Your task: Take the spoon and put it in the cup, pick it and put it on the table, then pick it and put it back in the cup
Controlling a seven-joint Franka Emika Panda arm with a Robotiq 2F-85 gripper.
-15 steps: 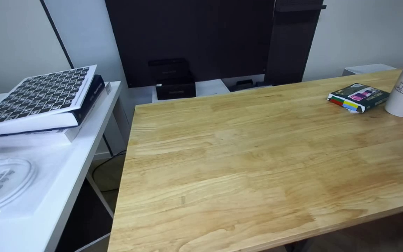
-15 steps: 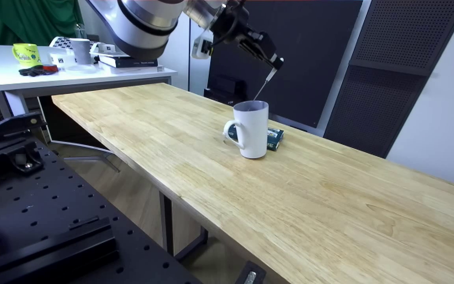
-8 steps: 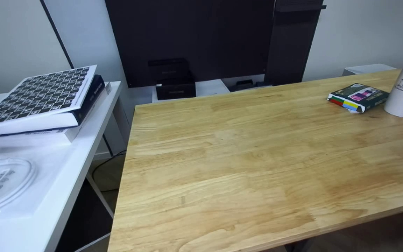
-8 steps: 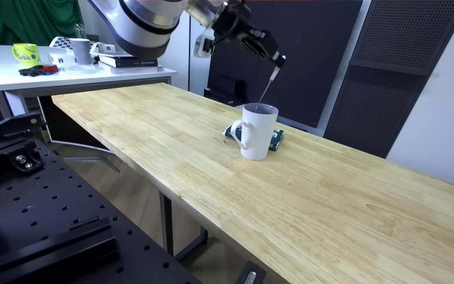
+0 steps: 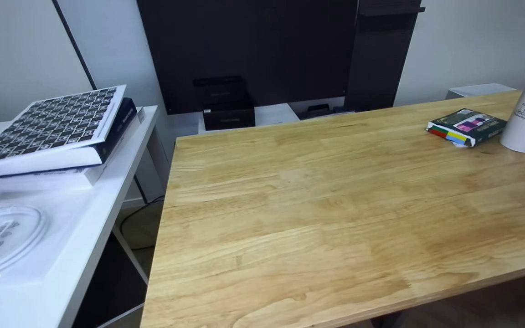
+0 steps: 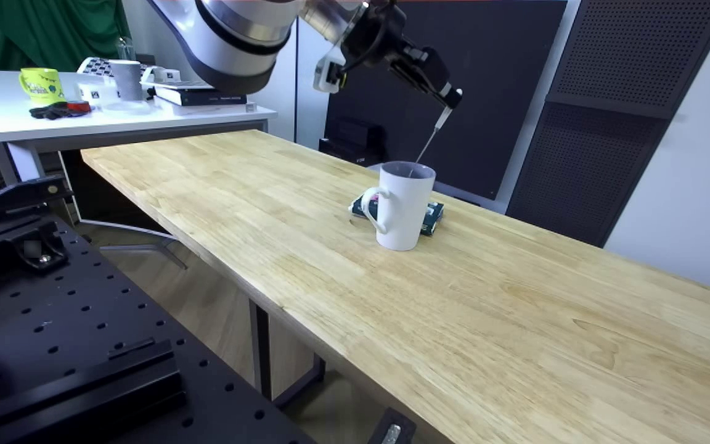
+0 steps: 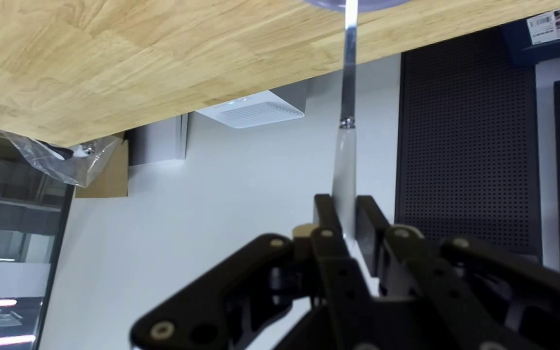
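Pinching the spoon (image 7: 348, 82) by its pale handle, the hand (image 7: 346, 209) is gripping narrowly while the slim shaft is slanting down into the cup (image 6: 405, 209), its bowl hidden. In both exterior views the hand is now hanging farther to the right of frame than a second ago, and the spoon is following. The cup, seemingly tipping then, is now standing flat on the desk (image 6: 306, 228), near a colourful box (image 5: 466, 127). The toppling risk is probably easing, but the spoon is not yet resting free, and whether it is entering or leaving, the views are not settling.
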